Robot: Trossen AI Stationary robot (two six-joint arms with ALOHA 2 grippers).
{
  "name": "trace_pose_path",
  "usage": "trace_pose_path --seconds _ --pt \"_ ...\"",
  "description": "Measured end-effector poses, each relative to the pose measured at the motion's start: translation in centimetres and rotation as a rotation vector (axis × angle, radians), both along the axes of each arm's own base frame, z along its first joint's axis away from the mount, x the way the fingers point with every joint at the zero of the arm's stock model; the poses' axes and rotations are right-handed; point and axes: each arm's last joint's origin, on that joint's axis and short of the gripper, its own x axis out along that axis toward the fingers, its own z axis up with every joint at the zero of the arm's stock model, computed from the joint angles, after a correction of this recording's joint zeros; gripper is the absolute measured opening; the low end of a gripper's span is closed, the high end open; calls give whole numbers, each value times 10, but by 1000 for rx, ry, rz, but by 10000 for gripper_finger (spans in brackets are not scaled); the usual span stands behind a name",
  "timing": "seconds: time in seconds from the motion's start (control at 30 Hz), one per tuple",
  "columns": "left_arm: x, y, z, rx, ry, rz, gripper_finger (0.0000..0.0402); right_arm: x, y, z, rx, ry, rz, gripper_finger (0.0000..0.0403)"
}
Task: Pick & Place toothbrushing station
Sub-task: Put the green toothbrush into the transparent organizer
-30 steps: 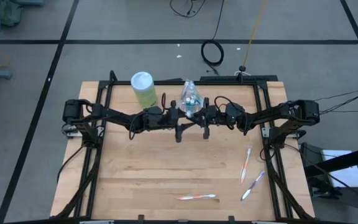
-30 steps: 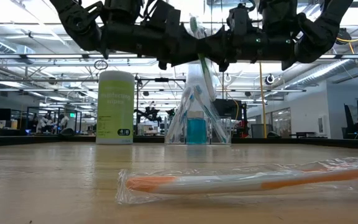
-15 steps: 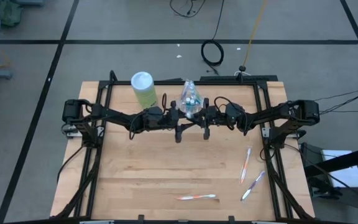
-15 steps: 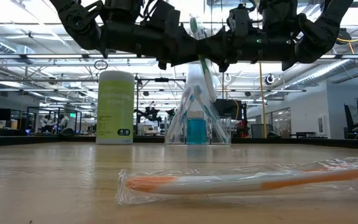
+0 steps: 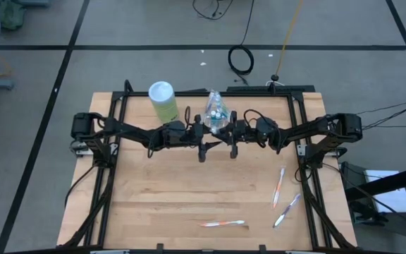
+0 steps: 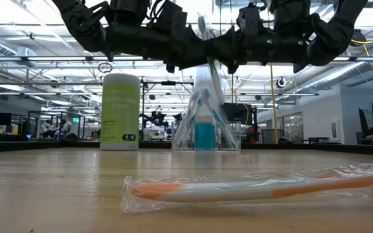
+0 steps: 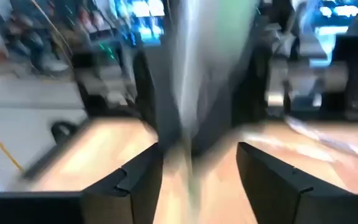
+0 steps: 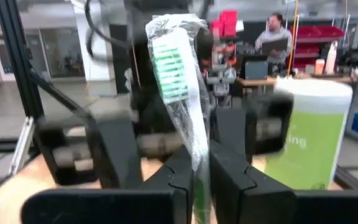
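A green toothbrush in a clear wrapper stands upright in the air over the table's middle, with my right gripper shut on it. My left gripper faces it from the table's left, open, with the blurred toothbrush between its fingers; I cannot tell whether they touch it. Behind them a clear bag with toothbrushes and a blue tube stands on the table. My right gripper pinches the wrapped toothbrush's handle between its two fingers, below the bristled head. The fingers come nearly level from the table's right and lie across the handle. The toothbrush is lifted clear and stands upright, head up, slightly tilted.
A green-and-white canister stands at the far left of the table. Three wrapped toothbrushes lie on the wood: one near the front edge and two at the right. A black frame borders the table.
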Motion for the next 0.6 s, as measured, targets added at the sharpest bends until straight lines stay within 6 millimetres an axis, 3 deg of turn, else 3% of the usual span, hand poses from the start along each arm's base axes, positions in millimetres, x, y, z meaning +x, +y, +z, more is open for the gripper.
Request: trace_pose_path --seconds 0.13,0.33,0.47,0.6 --pt "0 -3 -8 -12 62 -24 238 0 0 3 -3 -16 -2 32" --pt "0 -5 -2 24 7 2 252 0 0 3 7 -24 3 32" --pt "1 -4 1 30 -22 5 227 0 0 3 7 -22 5 32" --pt "0 -3 0 29 -6 14 166 0 0 2 8 -16 6 31"
